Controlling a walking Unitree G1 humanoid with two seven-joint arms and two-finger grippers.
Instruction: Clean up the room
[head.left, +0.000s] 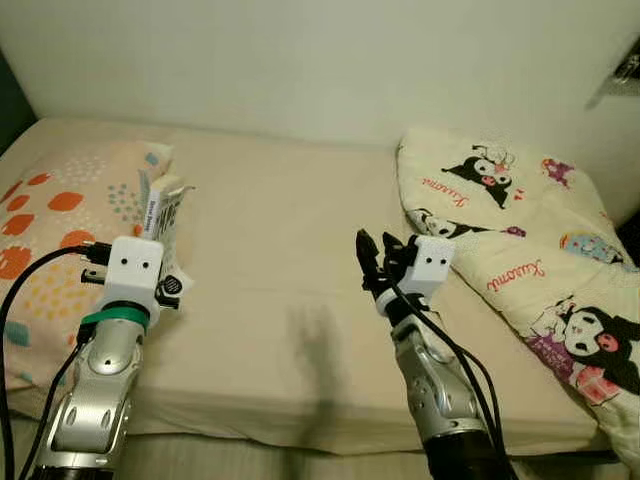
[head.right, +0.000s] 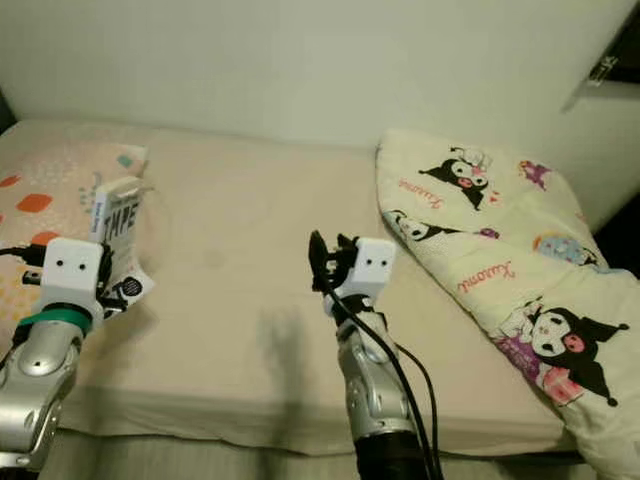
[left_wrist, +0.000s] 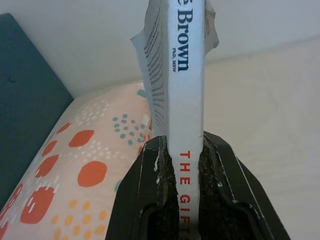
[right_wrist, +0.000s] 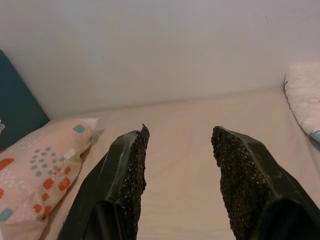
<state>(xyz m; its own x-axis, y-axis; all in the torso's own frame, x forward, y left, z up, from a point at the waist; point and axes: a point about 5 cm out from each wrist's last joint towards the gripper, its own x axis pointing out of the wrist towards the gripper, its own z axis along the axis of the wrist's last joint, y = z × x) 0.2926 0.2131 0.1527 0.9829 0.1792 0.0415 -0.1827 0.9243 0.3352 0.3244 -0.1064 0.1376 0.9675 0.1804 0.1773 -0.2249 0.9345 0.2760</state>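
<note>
A white paperback book with dark lettering on its spine is held upright above the left part of the bed, next to the spotted pillow. My left gripper is shut on the book's lower spine, both pads pressed against it. My right gripper hovers open over the middle of the cream sheet, with nothing between its fingers. The book also appears in the right eye view.
A folded cartoon-print duvet covers the right side of the bed. A white wall runs behind the bed, and a dark teal headboard stands beside the pillow. The mattress front edge lies just before me.
</note>
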